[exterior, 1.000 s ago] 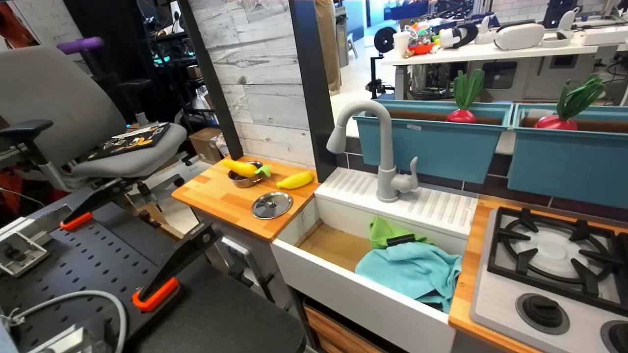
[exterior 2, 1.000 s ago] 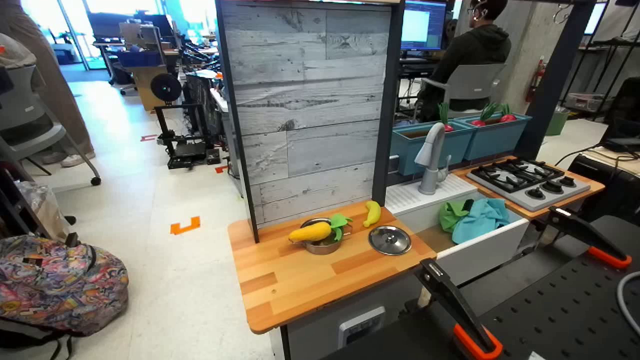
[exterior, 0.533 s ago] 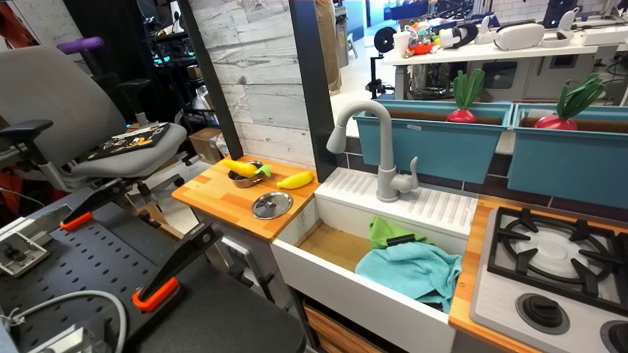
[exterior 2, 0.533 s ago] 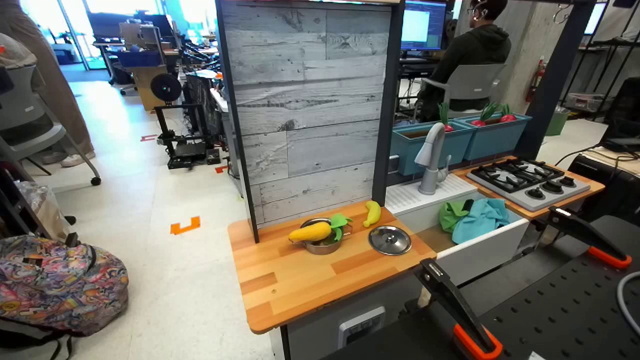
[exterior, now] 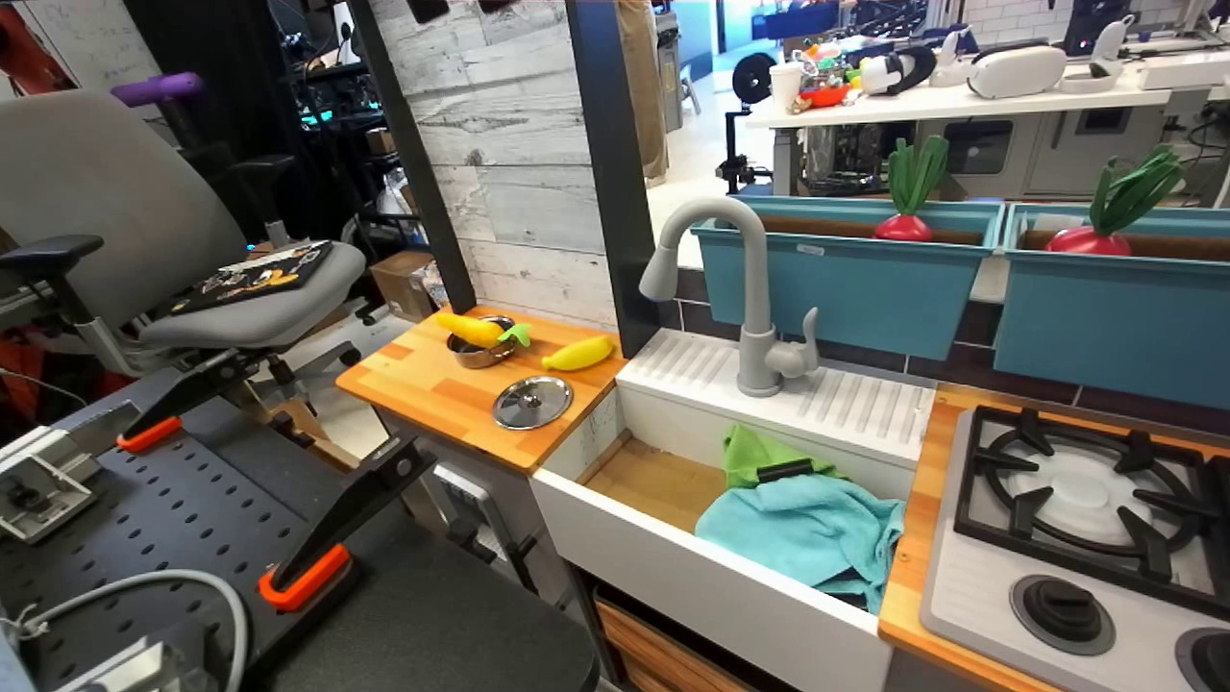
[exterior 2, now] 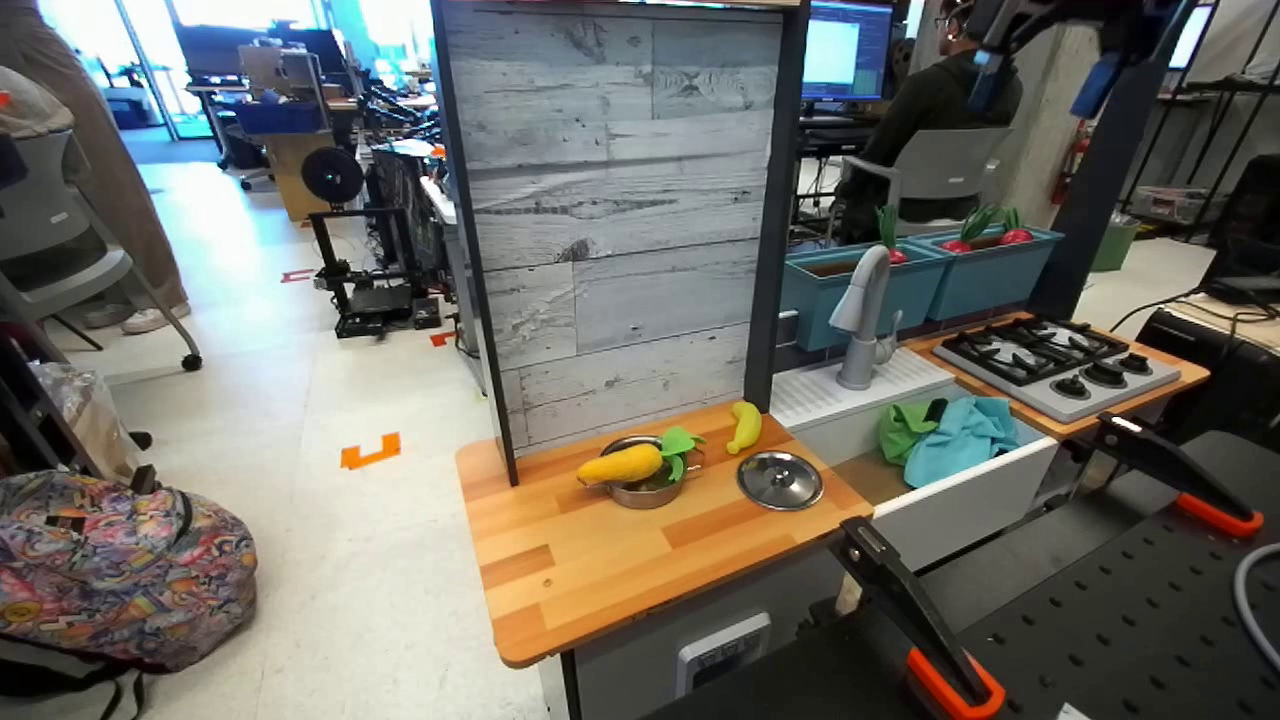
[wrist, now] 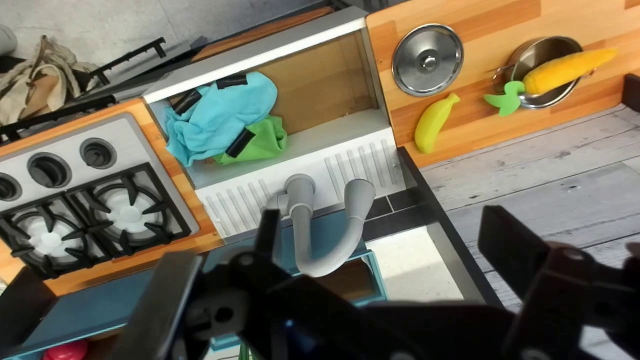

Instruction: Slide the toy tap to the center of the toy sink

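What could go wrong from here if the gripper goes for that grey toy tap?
The open gripper might bump the blue planter behind the toy tap. Coming in by the spout, it could also knock the dark post on that side. And an uneven push might tip the tap on its ribbed ledge; I can't tell whether it's fixed down.

There's the toy tap point(exterior: 757, 298), matte grey, upright, below my gripper point(exterior 2: 1045, 85) and clear of it, gooseneck facing sideways, small lever opposite. In my wrist view it shows between my parted fingertips point(wrist: 507, 245), foot near the middle of the ribbed ledge. Ahead of my tips, the white toy sink point(wrist: 330, 75), tan inside.
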Robot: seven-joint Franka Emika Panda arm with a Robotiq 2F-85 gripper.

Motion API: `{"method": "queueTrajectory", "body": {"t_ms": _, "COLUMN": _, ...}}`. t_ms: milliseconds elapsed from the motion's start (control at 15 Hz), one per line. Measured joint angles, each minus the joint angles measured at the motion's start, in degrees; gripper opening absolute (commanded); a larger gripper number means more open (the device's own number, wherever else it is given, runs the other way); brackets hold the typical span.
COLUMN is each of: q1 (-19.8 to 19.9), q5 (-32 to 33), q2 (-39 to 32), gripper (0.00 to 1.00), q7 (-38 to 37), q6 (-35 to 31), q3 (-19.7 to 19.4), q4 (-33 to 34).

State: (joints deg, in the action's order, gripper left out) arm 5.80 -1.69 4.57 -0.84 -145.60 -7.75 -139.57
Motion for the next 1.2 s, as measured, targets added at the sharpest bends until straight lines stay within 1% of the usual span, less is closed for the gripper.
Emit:
{"method": "queueTrajectory", "body": {"t_ms": 200, "q1": -0.47, "q5": -2.46, "q2": -10.58, "gripper": 1.00, "q7": -2.00, "q6": -3.07, "q3": 1.26, "q4": 6.51}}
{"method": "queueTrajectory", "body": {"t_ms": 400, "q1": -0.27, "q5": -9.01, "q2": -20.83, "gripper": 1.00, "q7": -2.01, "q6": -4.38, "q3": 2.63, "q4": 14.33}}
{"method": "queueTrajectory", "body": {"t_ms": 600, "q1": 0.91, "q5": -14.43, "q2": -29.09, "gripper": 1.00, "q7": -2.00, "q6": -5.21, "q3": 4.04, "q4": 21.48}}
{"method": "queueTrajectory", "body": {"t_ms": 867, "q1": 3.31, "q5": -17.87, "q2": -36.41, "gripper": 1.00, "q7": -2.07, "q6": -5.26, "q3": 5.15, "q4": 28.51}}
{"method": "queueTrajectory", "body": {"t_ms": 1200, "q1": 4.91, "q5": -18.08, "q2": -41.44, "gripper": 1.00, "q7": -3.61, "q6": -5.26, "q3": 5.20, "q4": 33.53}}
